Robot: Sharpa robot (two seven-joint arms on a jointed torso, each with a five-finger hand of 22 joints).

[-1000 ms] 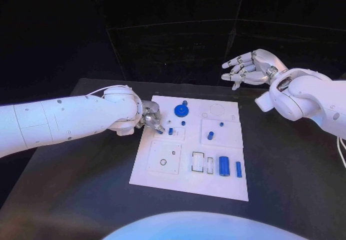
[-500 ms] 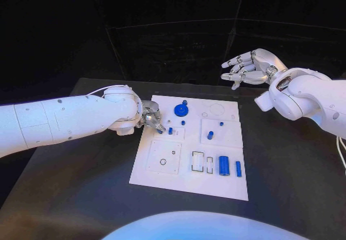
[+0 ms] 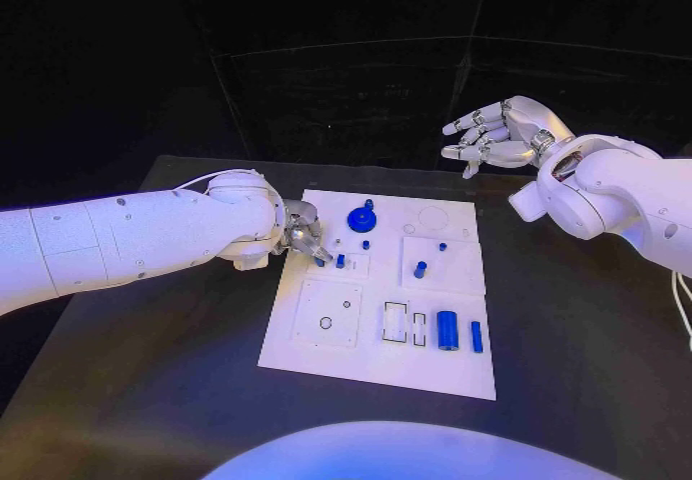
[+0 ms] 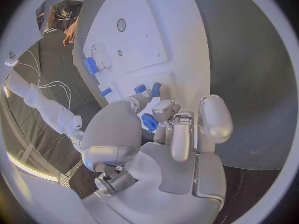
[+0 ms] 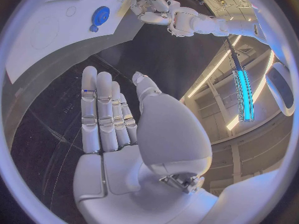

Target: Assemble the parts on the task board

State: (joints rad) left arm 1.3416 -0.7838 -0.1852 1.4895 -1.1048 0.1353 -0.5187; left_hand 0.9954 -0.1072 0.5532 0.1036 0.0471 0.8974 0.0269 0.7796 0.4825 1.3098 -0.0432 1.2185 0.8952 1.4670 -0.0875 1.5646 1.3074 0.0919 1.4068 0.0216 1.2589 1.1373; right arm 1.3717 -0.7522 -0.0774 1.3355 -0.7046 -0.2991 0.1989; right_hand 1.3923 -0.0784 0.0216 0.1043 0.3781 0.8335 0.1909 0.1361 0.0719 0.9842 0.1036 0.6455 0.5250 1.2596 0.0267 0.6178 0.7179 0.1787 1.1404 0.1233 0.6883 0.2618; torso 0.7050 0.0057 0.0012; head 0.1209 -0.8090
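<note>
Peg: small blue part standing upright on the task board, just beside the left hand's fingertips
Left hand: in the wrist view the fingers curl down around a blue peg at the board's edge; a real pinch cannot be told
Right hand: raised beyond the board, fingers straight, side by side, holding nothing

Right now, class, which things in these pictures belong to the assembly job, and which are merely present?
Belonging to the job:
task board
blue gear
blue peg
blue cylinder
thin blue bar
left robot hand, fingertips at small blue parts near the board's edge

Merely present:
black table
right robot hand, raised, holding nothing
</note>
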